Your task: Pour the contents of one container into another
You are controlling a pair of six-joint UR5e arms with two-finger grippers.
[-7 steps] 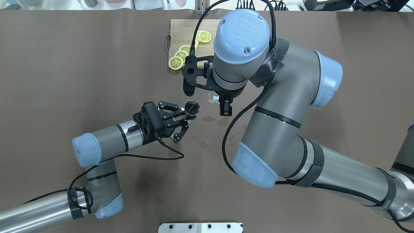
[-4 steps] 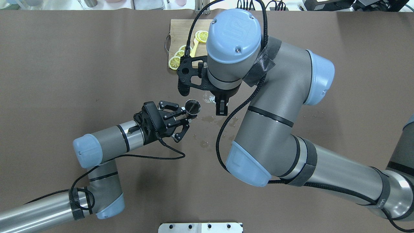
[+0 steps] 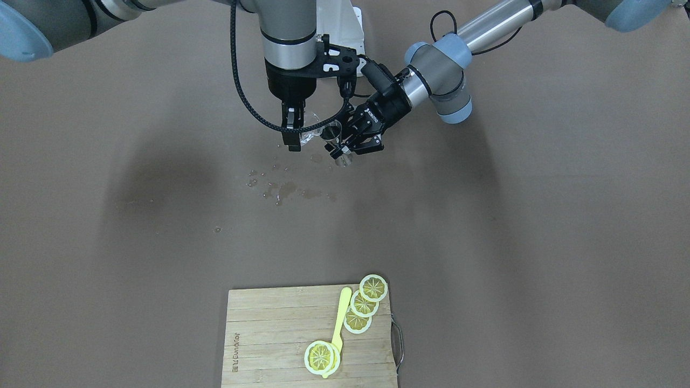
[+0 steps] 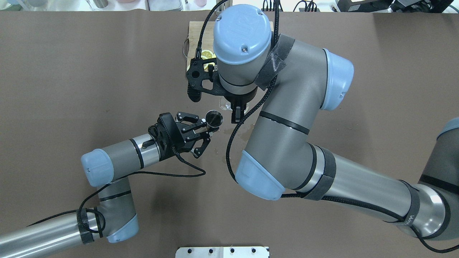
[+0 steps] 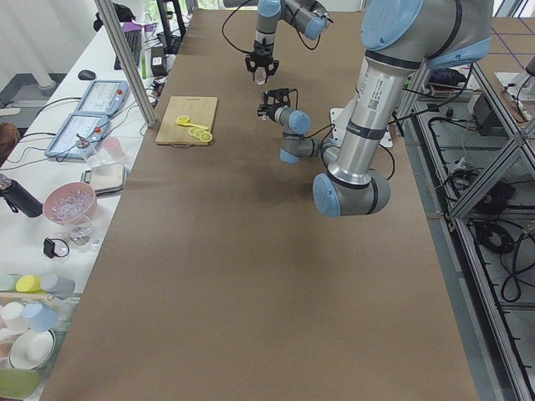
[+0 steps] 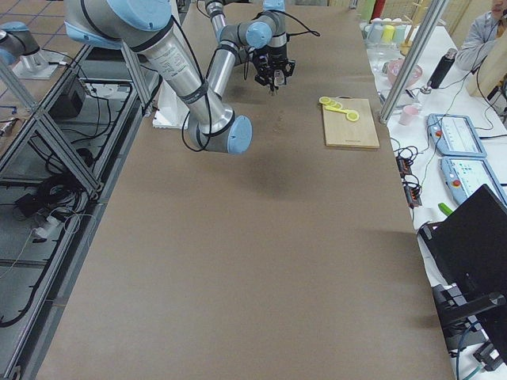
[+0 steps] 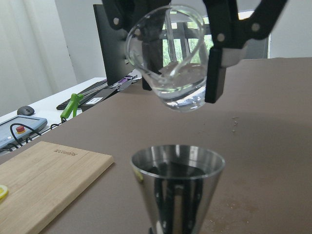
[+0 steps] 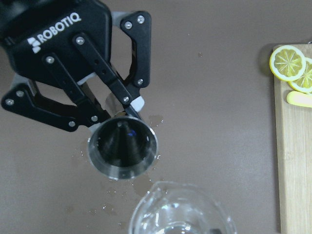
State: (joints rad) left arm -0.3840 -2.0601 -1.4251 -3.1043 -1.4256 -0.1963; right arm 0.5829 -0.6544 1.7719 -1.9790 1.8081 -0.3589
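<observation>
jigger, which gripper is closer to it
Left. The left gripper is clamped on the jigger; the right gripper hangs just above and beside it, holding the tilted glass cup.

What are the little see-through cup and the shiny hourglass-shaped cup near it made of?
The small clear round cup looks like colourless glass, smooth and glossy: you can see straight through it. The silvery hourglass-shaped jigger looks like polished steel or similar metal: its cone mirrors dark shapes.
</observation>
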